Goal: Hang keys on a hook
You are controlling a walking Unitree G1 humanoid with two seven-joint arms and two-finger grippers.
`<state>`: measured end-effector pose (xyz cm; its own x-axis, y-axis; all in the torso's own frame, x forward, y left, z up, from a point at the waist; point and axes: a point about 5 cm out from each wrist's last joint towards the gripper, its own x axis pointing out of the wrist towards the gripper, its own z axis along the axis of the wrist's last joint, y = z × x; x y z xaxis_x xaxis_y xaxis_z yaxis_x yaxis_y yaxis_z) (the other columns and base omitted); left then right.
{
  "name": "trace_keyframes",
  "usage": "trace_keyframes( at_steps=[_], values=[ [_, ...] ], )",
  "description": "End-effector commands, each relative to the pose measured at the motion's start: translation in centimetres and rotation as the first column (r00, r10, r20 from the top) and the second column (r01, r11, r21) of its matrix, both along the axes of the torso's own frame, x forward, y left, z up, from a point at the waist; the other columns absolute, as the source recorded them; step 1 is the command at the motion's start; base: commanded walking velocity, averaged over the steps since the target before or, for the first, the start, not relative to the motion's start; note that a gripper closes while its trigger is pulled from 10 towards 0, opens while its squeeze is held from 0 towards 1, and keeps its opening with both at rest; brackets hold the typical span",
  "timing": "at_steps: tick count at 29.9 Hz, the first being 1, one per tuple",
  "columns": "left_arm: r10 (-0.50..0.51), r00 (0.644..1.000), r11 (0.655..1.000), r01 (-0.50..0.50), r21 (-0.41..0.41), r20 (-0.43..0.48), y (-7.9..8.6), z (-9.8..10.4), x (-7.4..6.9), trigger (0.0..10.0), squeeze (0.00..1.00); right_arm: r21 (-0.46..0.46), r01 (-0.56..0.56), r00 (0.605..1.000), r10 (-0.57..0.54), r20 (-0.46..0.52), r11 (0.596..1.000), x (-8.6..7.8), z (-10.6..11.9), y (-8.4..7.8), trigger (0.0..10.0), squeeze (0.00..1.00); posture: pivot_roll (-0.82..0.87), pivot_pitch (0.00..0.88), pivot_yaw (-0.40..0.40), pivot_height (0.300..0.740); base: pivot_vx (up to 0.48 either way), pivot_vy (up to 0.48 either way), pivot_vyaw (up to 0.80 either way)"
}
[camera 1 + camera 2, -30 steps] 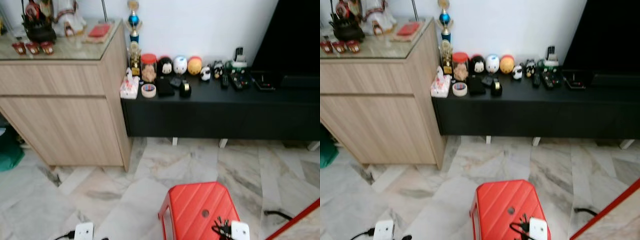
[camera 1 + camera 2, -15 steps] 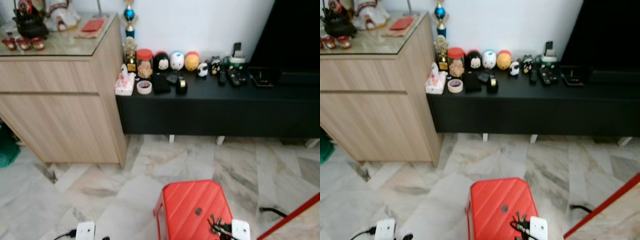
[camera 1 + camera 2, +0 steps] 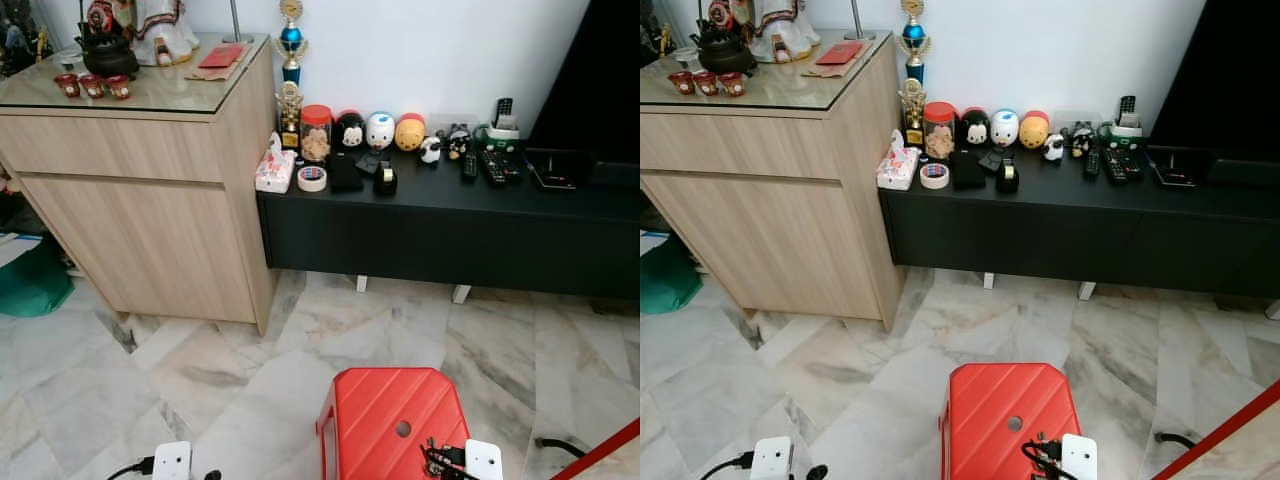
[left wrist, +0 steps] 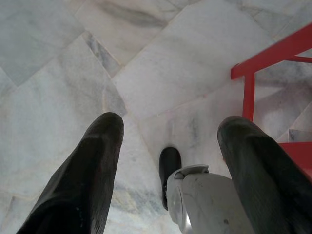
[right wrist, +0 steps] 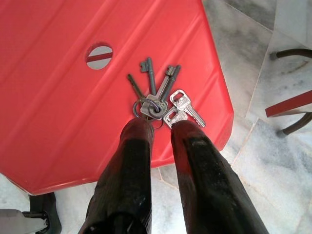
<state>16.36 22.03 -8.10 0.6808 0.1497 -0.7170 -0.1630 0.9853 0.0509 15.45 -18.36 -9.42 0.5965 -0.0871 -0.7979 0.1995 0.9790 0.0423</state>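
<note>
A bunch of several metal keys (image 5: 158, 100) on a ring fans out over the top of a red plastic stool (image 3: 395, 415). My right gripper (image 5: 161, 124) is shut on the ring, its black fingers (image 5: 134, 146) pinched close together. In the left eye view the keys (image 3: 437, 460) show at the stool's near right corner, beside my white right wrist (image 3: 483, 460). My left gripper (image 4: 170, 131) hangs open over the marble floor, fingers wide apart, with the stool's leg (image 4: 248, 97) beside it.
A light wooden cabinet (image 3: 150, 200) with a glass top stands at the left. A low black console (image 3: 450, 225) along the white wall carries toy figures, a trophy (image 3: 290, 60), tape and remotes. A green bag (image 3: 30, 285) lies at far left and a dark furniture leg at the right.
The whole picture has shifted right and down, so the camera has moved. The right gripper still holds the keys over the stool. The left arm hangs as before.
</note>
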Motion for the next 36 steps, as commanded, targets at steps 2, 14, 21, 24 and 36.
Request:
trace_keyframes(
  at_steps=[2,14,21,24,36],
  values=[
    [0.001,1.000,1.000,-0.001,0.004,0.000,-0.04,-0.01,-0.01,10.0,0.00,0.000,0.001,1.000,-0.001,0.002,1.000,0.09,0.04,-0.10,10.0,0.00,0.04,0.000,-0.034,0.740,0.000,-0.180,0.00],
    [0.000,1.000,1.000,0.000,0.003,0.003,-0.13,-0.02,-0.02,10.0,0.00,-0.002,-0.002,1.000,0.002,0.001,1.000,0.08,0.05,-0.17,10.0,0.00,0.04,0.000,-0.037,0.740,0.000,0.000,0.00],
    [-0.001,1.000,1.000,0.001,0.005,0.003,-0.16,-0.03,-0.06,10.0,0.00,-0.001,-0.004,1.000,0.004,0.001,1.000,0.07,0.05,-0.18,10.0,0.00,0.04,0.004,-0.037,0.740,0.000,-0.274,0.00],
    [0.002,1.000,1.000,-0.002,0.003,0.001,-0.13,-0.05,-0.10,10.0,0.00,-0.001,-0.003,1.000,0.003,0.002,1.000,0.08,0.05,-0.17,10.0,0.00,0.04,0.006,-0.037,0.740,0.000,0.000,0.00],
    [0.008,1.000,1.000,-0.008,0.000,-0.002,-0.07,-0.06,-0.10,10.0,0.00,0.007,-0.014,0.996,0.013,0.083,1.000,0.70,0.54,-0.13,10.0,0.00,0.03,0.030,-0.034,0.740,0.000,0.000,0.00]
  ],
)
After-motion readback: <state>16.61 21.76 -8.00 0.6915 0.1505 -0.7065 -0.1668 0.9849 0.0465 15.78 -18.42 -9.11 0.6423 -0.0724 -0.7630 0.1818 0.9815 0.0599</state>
